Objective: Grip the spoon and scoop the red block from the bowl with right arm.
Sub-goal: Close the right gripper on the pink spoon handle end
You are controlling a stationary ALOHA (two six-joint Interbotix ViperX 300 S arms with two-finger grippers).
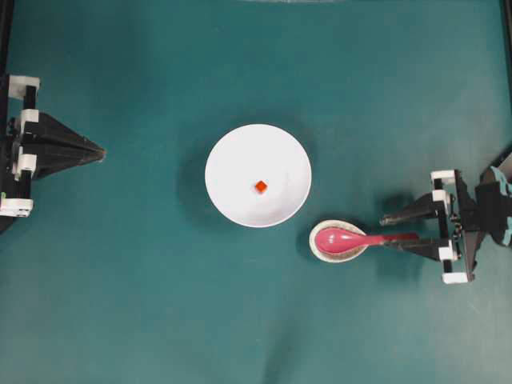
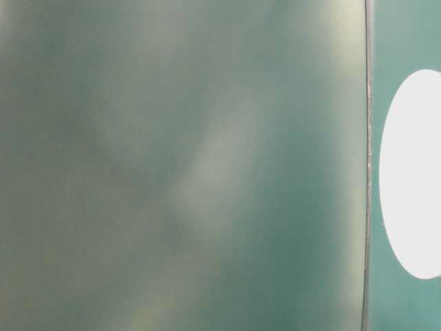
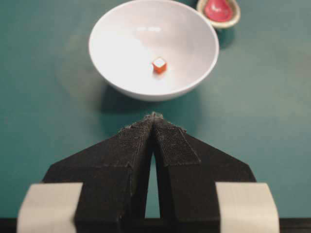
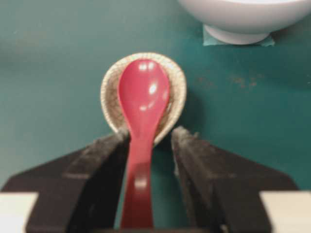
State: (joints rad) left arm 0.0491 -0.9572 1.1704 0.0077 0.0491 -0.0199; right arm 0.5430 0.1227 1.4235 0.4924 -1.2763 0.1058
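Spoon (image 1: 352,238) first: it is pink-magenta and glossy, and it lies with its deep oval end cradled in a small speckled beige rest (image 1: 324,250) on the green table (image 1: 144,304), just beside the lower right edge of the white bowl (image 1: 232,180). Its handle points toward the right side of the overhead view and runs between the two fingers of the right gripper (image 1: 394,230). In the right wrist view the spoon (image 4: 142,126) passes down the middle of the gap, and the jaws stand spread on either side of the handle; whether the left-hand pad touches it I cannot tell, while a clear strip of table shows on the other side. So the right gripper (image 4: 150,138) is released, straddling the handle and not clamped on it.

A tiny red block (image 1: 261,186) sits near the middle of the bowl's floor, well apart from the spoon.

At the left edge, the left gripper (image 1: 100,152) has its fingertips pressed together, holding nothing, pointing at the bowl from well away.

The table-level view is a blur of green with a white shape at its right edge.
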